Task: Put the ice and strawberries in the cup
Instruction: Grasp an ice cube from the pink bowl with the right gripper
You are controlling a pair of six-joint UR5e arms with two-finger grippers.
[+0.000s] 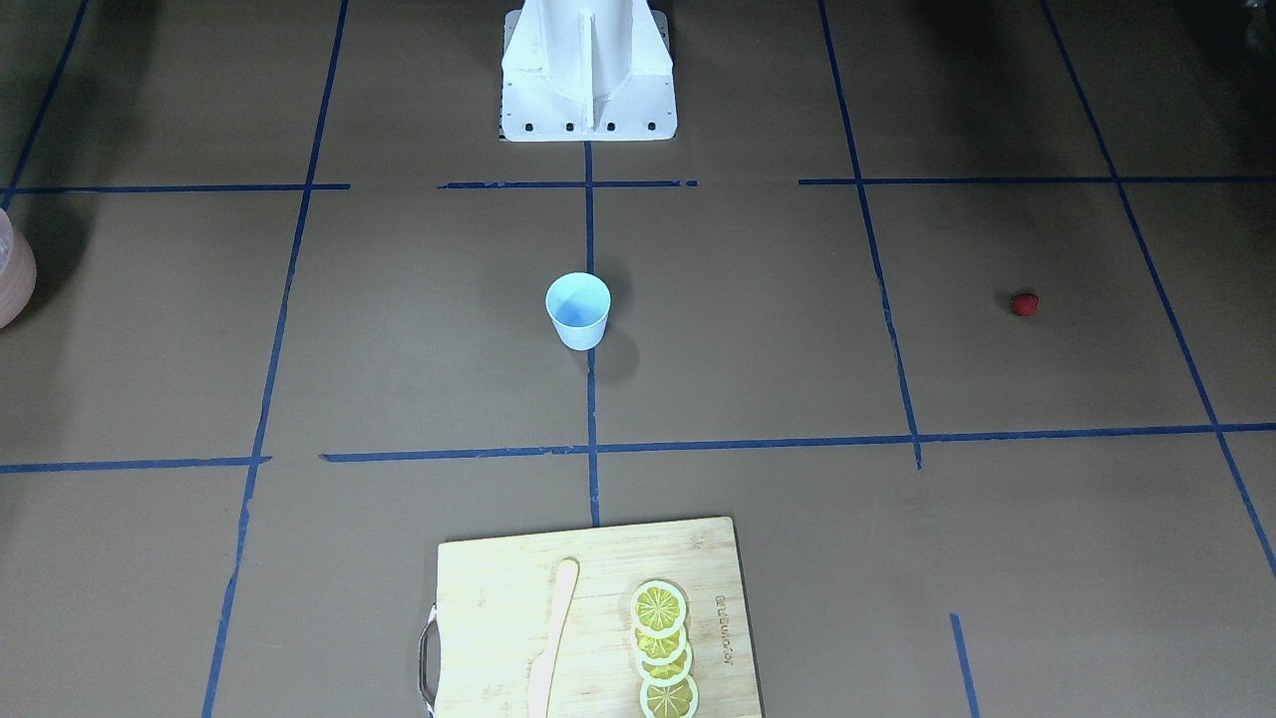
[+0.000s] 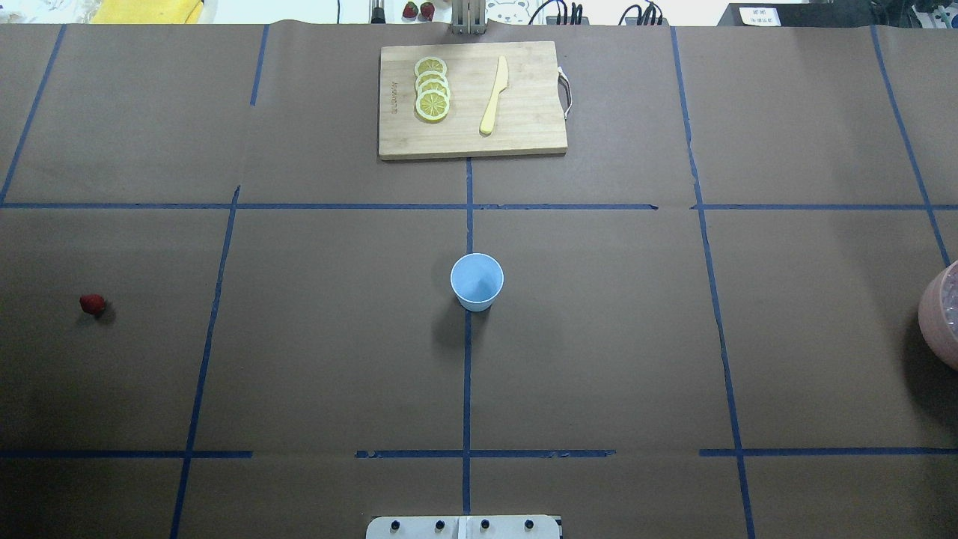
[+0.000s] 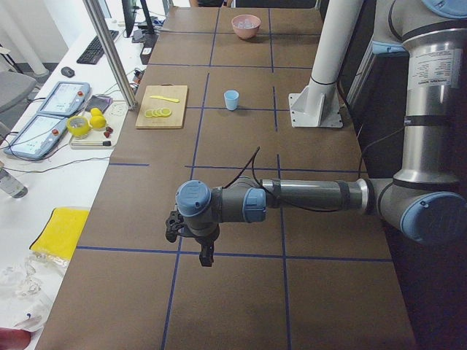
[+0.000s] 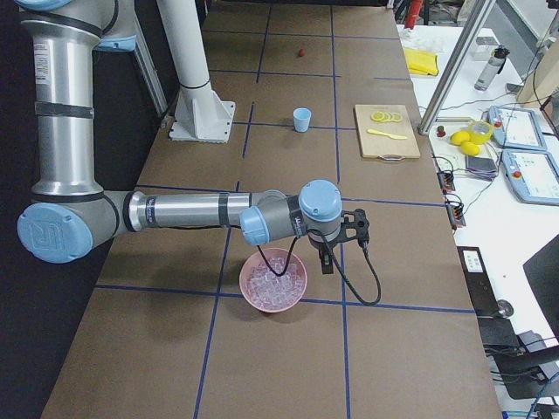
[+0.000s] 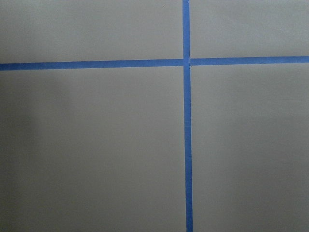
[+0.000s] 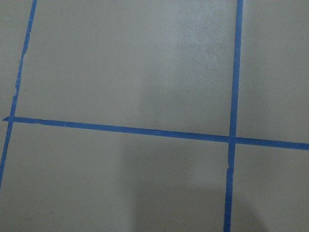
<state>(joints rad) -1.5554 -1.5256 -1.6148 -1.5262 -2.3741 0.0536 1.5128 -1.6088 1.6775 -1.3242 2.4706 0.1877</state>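
Cup, smooth, pale blue, tapered, stands mouth-up well apart from left gripper and right gripper; I cannot tell whether their jaws are open or closed.

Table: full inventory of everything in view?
cup: one, pale blue, table centre, upright.
strawberry: one, red, far on robot's left.
ice: many cubes, clear, in the bowl.
bowl: one, pink, far on robot's right.
cutting board: one, wooden, far edge, centre.
lemon slices: four, yellow, overlapping on board.
knife: one, pale yellow, on board.
left arm: one, silver and blue, low over left end; jaws unclear.
right arm: one, same colours, wrist beside bowl; jaws unclear.
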